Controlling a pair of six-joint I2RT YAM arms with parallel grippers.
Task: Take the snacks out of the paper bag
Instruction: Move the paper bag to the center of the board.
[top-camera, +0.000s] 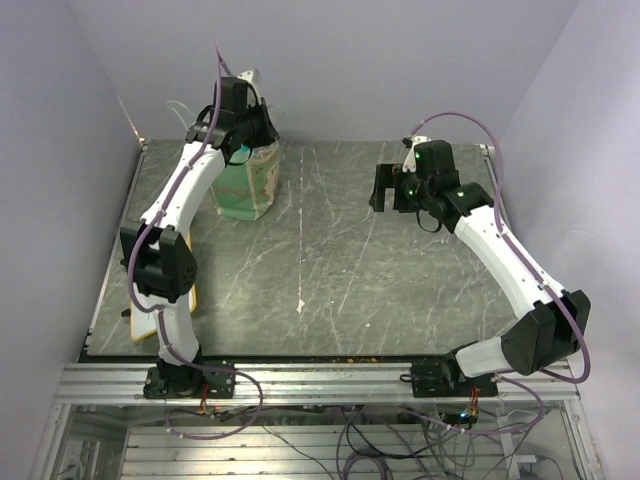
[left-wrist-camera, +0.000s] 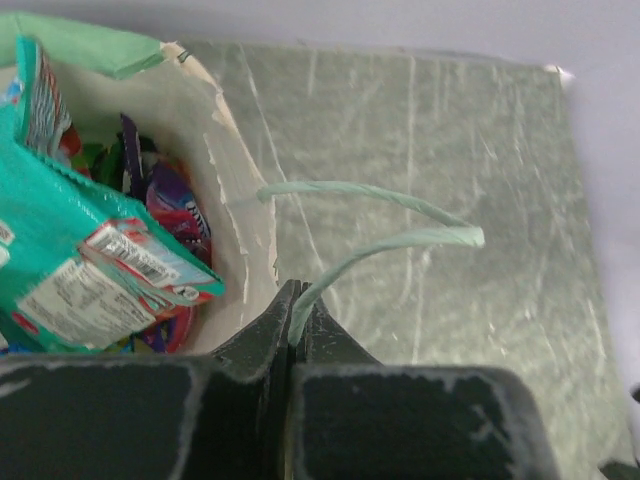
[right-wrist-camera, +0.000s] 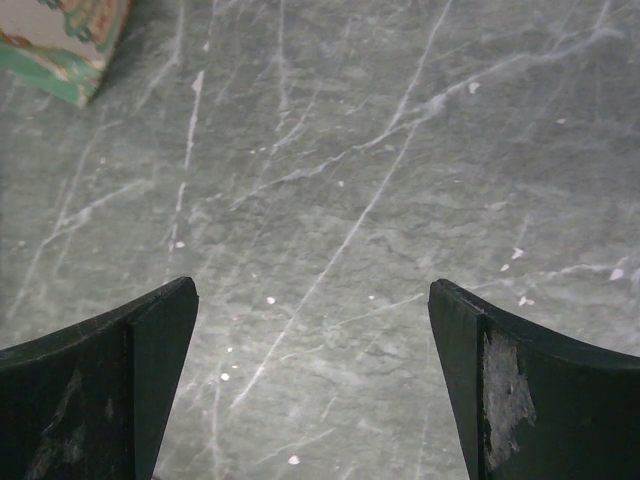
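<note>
- Left wrist view: left end effector (left-wrist-camera: 298, 298) clamps the handle (left-wrist-camera: 400, 240) of the bag (left-wrist-camera: 235, 180), far left on the bench (top-camera: 350, 260).
- Snacks (left-wrist-camera: 90, 260) sit inside: probably light, slippery foil; pinch a sealed edge.
- Right end effector (right-wrist-camera: 312, 290) gapes, holding nothing.

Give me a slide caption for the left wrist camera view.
Left gripper shut on the string handle of the paper bag, teal and purple snack packets inside.
</note>
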